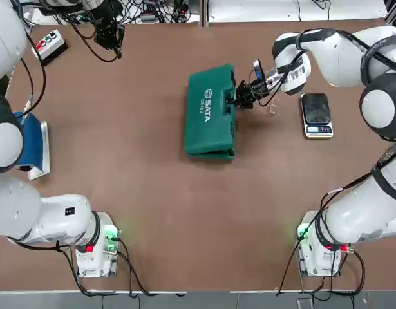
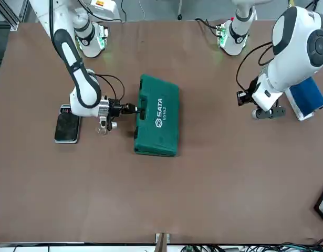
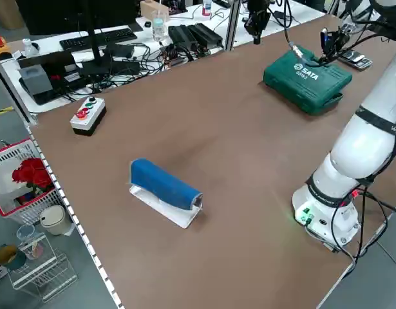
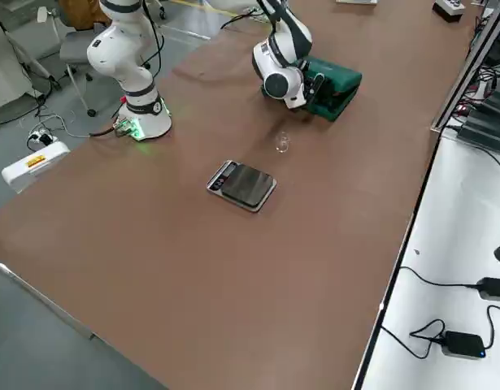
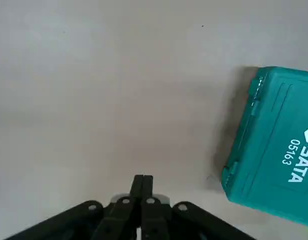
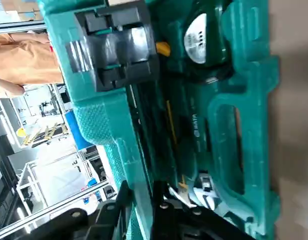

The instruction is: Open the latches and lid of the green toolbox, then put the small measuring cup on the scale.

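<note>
Top view: right hand point(image 1: 239, 98) on lid point(image 1: 209, 109) edge

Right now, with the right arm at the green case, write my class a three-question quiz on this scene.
1. True or false: the small measuring cup sits on the scale.
2. Which gripper is at the green toolbox? A) left B) right
3. Fill in: the lid is lifted slightly ____.

Key:
1. False; it stands on the table between toolbox and scale.
2. B; the right gripper pinches the lid's edge, while the left gripper idles shut, far off.
3. Ajar.
</note>
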Robot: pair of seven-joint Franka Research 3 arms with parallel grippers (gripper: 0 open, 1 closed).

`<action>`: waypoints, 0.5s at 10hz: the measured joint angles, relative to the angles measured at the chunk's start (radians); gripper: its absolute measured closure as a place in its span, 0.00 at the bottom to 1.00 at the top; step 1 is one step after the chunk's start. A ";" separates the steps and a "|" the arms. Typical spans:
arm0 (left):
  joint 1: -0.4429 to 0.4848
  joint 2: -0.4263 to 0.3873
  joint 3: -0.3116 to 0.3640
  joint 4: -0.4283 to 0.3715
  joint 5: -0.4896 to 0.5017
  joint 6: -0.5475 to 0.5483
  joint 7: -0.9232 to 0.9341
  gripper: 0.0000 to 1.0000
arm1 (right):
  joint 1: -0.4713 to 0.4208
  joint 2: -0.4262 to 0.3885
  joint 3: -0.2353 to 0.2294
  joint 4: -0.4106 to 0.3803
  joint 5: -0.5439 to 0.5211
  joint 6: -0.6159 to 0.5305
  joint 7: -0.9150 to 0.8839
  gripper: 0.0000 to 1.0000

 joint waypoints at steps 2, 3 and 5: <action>-0.002 0.009 -0.001 0.000 0.000 0.013 -0.009 0.99 | 0.009 -0.036 0.012 0.001 -0.001 0.010 0.057 0.79; -0.004 0.022 -0.006 0.000 0.000 0.024 -0.014 0.99 | 0.016 -0.051 0.017 0.001 -0.001 0.020 0.080 0.80; -0.020 0.064 -0.021 -0.004 -0.003 0.104 -0.059 0.99 | 0.026 -0.073 0.042 0.003 -0.001 0.053 0.140 0.79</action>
